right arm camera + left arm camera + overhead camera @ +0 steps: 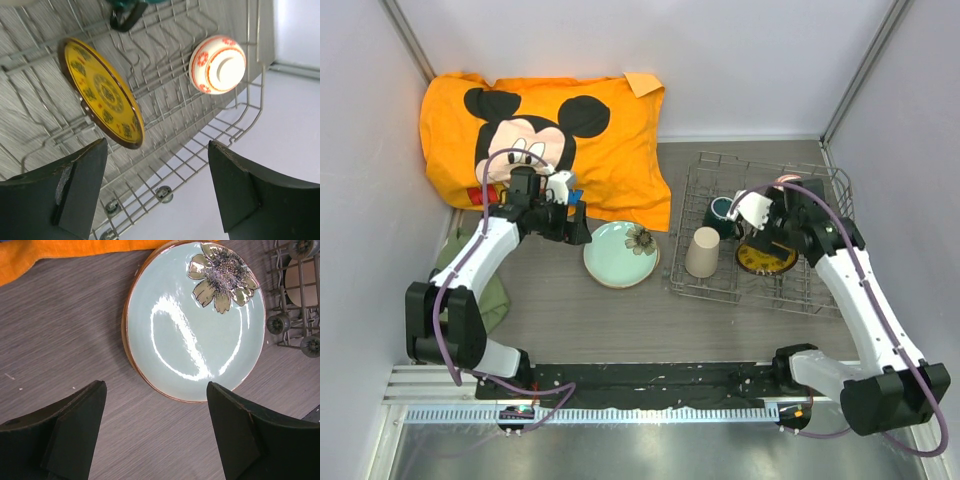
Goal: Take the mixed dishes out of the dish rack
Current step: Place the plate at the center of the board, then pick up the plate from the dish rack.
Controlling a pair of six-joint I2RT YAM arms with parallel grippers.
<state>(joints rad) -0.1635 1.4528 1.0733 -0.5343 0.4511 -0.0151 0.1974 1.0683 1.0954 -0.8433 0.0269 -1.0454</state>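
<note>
While the left gripper point(156, 387) gapes wide and empty, the round pale-green ceramic flowered plate point(195, 325) lies flat on the grey table point(65, 330) just ahead of it. Over the grey wire dish rack point(240, 107), the right gripper point(157, 150), equally spread and empty, faces a yellow patterned plate point(102, 92) and a small white bowl with red-orange decoration point(217, 64).

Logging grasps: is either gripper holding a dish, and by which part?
Nothing is held. The left gripper is open near the floral plate; the right gripper is open over the dish rack.
</note>
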